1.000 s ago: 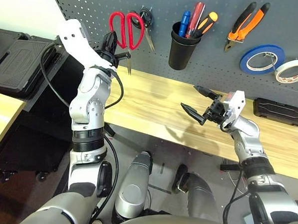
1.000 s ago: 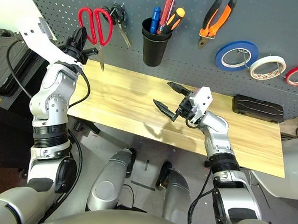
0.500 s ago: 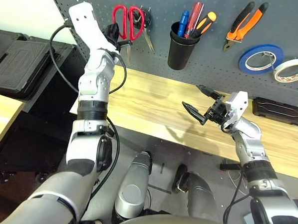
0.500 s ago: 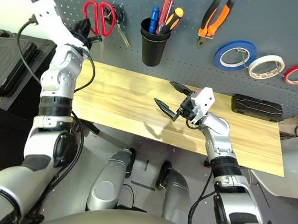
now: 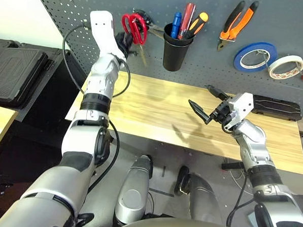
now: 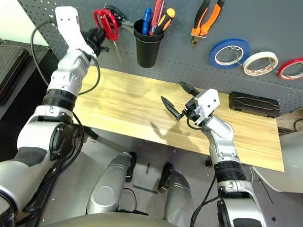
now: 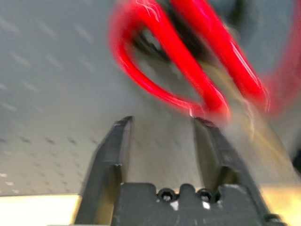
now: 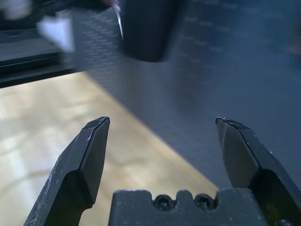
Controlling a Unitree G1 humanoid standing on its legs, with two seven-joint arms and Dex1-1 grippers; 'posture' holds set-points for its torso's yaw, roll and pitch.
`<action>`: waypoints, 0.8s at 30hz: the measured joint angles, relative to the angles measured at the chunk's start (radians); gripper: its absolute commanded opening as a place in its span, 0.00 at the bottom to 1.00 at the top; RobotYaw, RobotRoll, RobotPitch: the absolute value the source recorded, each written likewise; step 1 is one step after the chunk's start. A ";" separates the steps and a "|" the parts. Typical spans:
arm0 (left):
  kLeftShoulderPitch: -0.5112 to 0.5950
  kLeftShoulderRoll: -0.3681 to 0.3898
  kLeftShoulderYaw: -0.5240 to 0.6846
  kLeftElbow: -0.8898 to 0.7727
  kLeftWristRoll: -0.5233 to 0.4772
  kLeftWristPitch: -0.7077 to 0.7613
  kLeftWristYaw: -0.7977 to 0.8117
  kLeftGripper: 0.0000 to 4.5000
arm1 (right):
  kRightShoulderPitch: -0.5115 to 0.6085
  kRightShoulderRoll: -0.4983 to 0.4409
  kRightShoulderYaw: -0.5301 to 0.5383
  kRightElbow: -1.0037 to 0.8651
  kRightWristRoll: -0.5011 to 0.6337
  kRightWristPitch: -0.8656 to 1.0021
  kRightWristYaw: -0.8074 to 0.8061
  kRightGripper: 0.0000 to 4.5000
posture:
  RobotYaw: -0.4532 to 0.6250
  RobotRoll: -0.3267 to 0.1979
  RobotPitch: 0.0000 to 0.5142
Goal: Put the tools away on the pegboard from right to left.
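Pegboard (image 5: pixel 204 70): scissors (image 5: pixel 134 28) hung, left gripper (image 7: pixel 162 123) just before them, jaws released. Desk (image 5: pixel 157 108): right gripper (image 5: pixel 203 97) above, jaws wide apart, empty.

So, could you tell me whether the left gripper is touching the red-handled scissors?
Apart. In the left wrist view the left gripper is open, and the red-handled scissors sit beyond its fingertips.

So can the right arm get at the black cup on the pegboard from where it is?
Probably yes. The right tool is open and holds nothing, and bare table lies between it and the cup. It would have to rise and move to its left.
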 measured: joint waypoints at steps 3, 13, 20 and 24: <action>0.111 0.012 -0.011 -0.097 -0.001 -0.007 -0.048 0.99 | 0.007 0.026 -0.015 0.013 -0.020 -0.017 -0.074 1.00 | 0.61 0.62 0.34; 0.338 0.019 -0.005 -0.199 -0.001 -0.134 -0.102 0.99 | 0.031 0.067 -0.064 0.064 -0.077 -0.070 -0.297 1.00 | 0.55 0.62 0.31; 0.369 0.010 0.052 -0.149 -0.001 -0.275 -0.040 0.99 | 0.048 0.054 -0.117 0.115 -0.097 -0.106 -0.423 1.00 | 0.49 0.62 0.29; 0.369 0.008 0.090 -0.098 -0.003 -0.311 0.007 0.99 | 0.051 0.032 -0.143 0.141 -0.098 -0.129 -0.458 1.00 | 0.46 0.62 0.28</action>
